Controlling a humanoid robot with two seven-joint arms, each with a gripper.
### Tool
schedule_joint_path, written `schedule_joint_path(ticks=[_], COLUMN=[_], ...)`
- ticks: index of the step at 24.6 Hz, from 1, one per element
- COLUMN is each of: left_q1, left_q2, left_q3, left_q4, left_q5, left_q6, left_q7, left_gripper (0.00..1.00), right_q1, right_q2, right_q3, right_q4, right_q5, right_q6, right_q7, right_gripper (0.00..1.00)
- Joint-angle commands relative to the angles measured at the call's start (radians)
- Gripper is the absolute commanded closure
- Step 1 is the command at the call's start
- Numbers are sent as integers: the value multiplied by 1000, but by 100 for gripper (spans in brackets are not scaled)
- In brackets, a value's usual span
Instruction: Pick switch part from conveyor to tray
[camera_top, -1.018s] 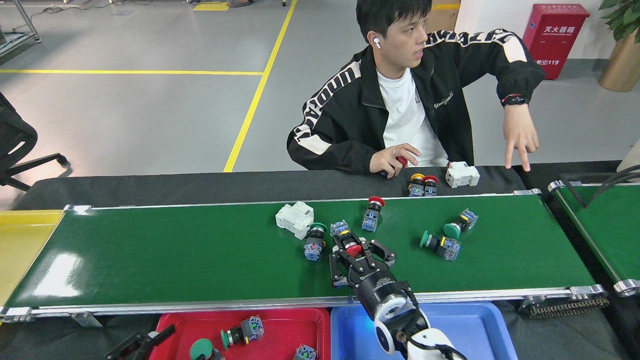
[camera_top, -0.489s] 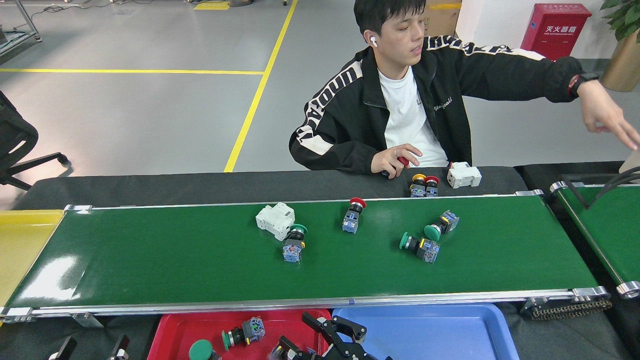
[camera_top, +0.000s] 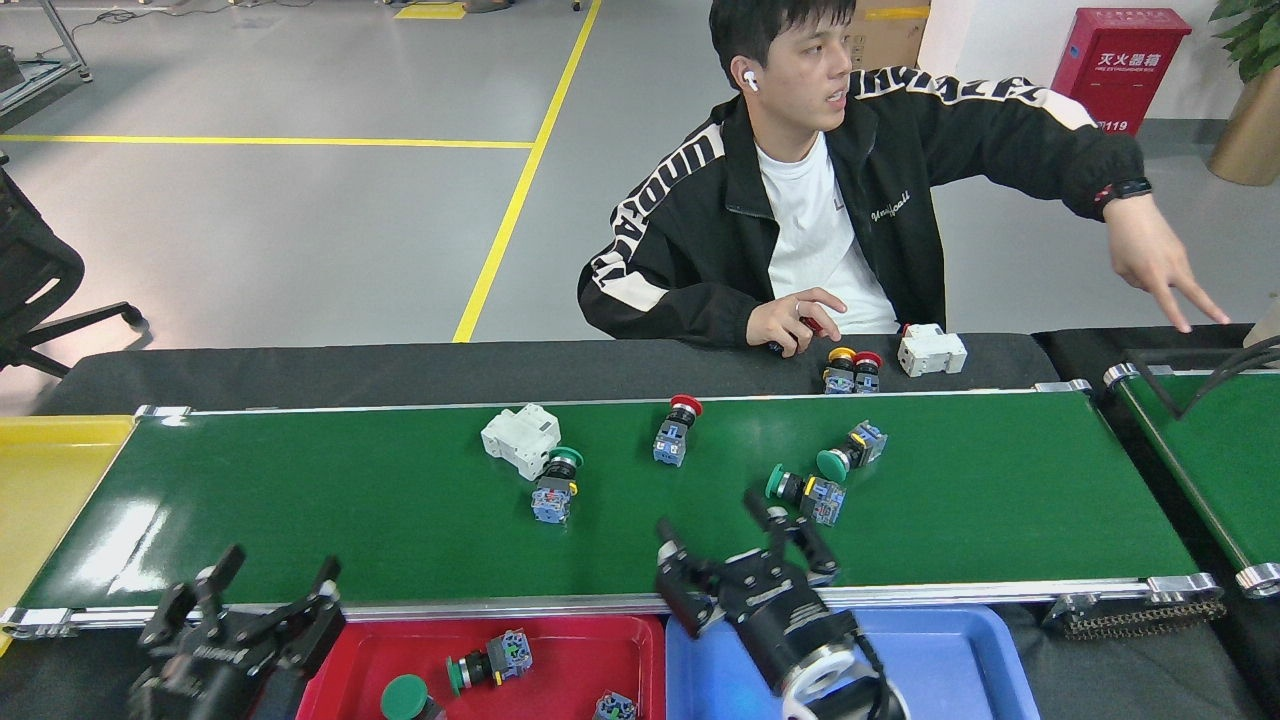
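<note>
Several switch parts lie on the conveyor (camera_top: 300, 510): a green-capped one (camera_top: 553, 486), a red-capped one (camera_top: 675, 430) and two green-capped ones (camera_top: 803, 491) (camera_top: 850, 450) close together. My right gripper (camera_top: 710, 515) hovers over the belt's front edge, just left of and in front of the nearer green-capped pair, open and empty. My left gripper (camera_top: 275, 570) is open and empty at the front rail, at the red tray's left corner. The red tray (camera_top: 560, 640) below the belt holds switch parts (camera_top: 490, 660).
A white breaker (camera_top: 520, 438) lies on the belt. A blue tray (camera_top: 950, 650) sits right of the red one, a yellow tray (camera_top: 40, 480) at the far left, a second green belt (camera_top: 1210, 450) at the right. A person (camera_top: 800, 220) sits behind, hand (camera_top: 1150, 255) stretched right; more parts (camera_top: 850, 370) lie there.
The parts have ridden left on the belt. My right gripper, shut on a red-capped part one second ago, went over the red tray and is back over the belt, open. My left gripper rose into view.
</note>
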Motion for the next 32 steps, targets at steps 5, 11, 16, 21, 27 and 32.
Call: schedule_joint_path(ticks=[5, 11, 16, 21, 27, 32], left_q1=[-131, -229, -335, -404, -435, -437], left_q2=[15, 11, 15, 37, 75, 78], left_q3=[-82, -152, -226, -229, -310, -307], left_q4=[181, 279, 431, 511, 577, 609], left_q5=[-6, -7, -7, -9, -15, -6], left_q6=[81, 104, 170, 182, 180, 184], left_q7=[15, 17, 54, 57, 61, 61], left_gripper=[0, 0, 0, 0, 53, 93], right_q1=[173, 135, -92, -329, -410, -421], right_q2=[-75, -61, 51, 123, 124, 124], right_q3=[-12, 27, 126, 206, 326, 318], right_q4=[-83, -51, 213, 527, 659, 662], right_q5=[-3, 4, 46, 47, -13, -13], right_q6=[25, 28, 55, 104, 115, 17], right_q7=[-169, -171, -126, -132, -140, -168], right_gripper=[2, 2, 2, 3, 27, 87])
